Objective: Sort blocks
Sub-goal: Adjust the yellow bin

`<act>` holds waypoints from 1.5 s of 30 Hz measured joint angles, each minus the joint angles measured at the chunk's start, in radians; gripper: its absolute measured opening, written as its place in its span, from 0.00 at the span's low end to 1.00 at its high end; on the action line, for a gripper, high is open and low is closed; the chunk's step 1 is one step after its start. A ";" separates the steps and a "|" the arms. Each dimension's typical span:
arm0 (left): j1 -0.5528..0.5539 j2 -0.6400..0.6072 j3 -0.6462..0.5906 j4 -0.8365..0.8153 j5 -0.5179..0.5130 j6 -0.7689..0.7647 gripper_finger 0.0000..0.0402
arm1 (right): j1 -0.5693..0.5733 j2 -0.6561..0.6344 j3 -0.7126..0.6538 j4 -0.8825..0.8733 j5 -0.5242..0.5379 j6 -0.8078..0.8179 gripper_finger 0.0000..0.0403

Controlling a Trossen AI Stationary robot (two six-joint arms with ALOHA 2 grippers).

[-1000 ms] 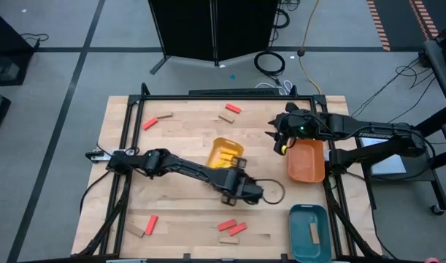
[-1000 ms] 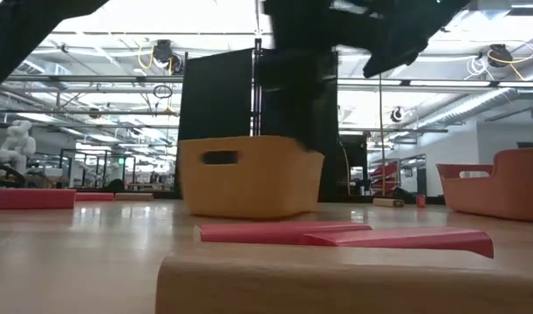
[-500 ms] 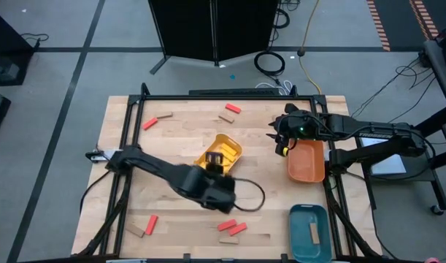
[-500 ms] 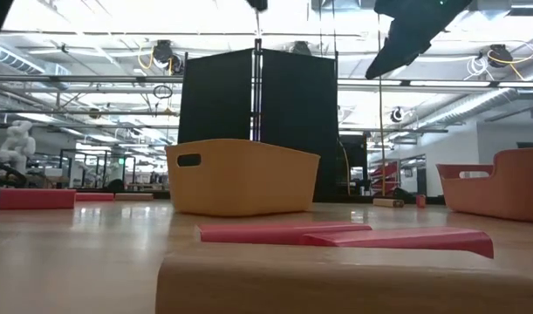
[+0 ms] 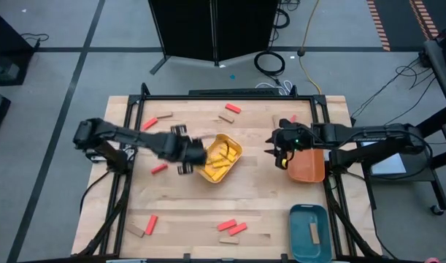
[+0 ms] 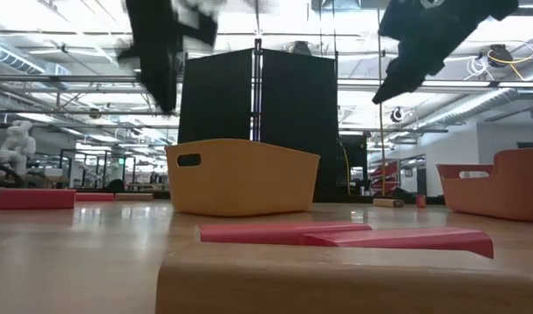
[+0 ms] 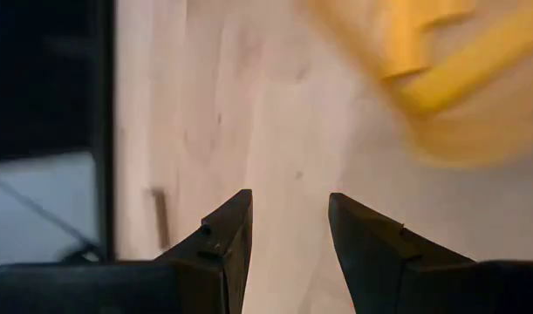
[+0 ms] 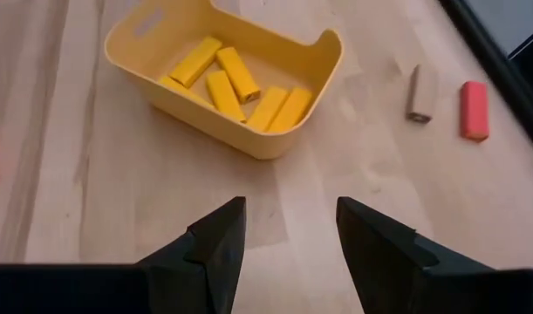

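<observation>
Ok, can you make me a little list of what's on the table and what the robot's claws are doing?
yellow tray: six yellow blocks inside
orange tray: right side of table
teal tray: one tan block inside
loose red blocks: scattered on table
left claw: open, empty, beside yellow tray
right claw: open, empty, by orange tray

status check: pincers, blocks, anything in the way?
Left pincer open, empty, beside yellow tray. Right pincer open, empty, by orange tray. Yellow blocks in tray; red blocks loose. Nothing blocking.
</observation>
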 joint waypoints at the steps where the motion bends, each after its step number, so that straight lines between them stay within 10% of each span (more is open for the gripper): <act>1: 0.043 -0.012 -0.050 0.056 0.024 0.008 0.37 | 0.006 0.000 -0.014 0.013 0.001 0.011 0.43; 10: 0.218 0.043 -0.207 0.302 0.281 -0.025 0.03 | 0.031 0.000 -0.060 0.029 0.002 0.052 0.43; 22: 0.179 0.240 -0.204 0.416 0.437 -0.098 0.00 | 0.030 0.000 -0.060 0.116 0.003 0.045 0.43; 45: 0.042 0.225 -0.055 0.410 0.463 -0.190 0.00 | 0.030 0.000 -0.060 0.116 0.002 0.055 0.43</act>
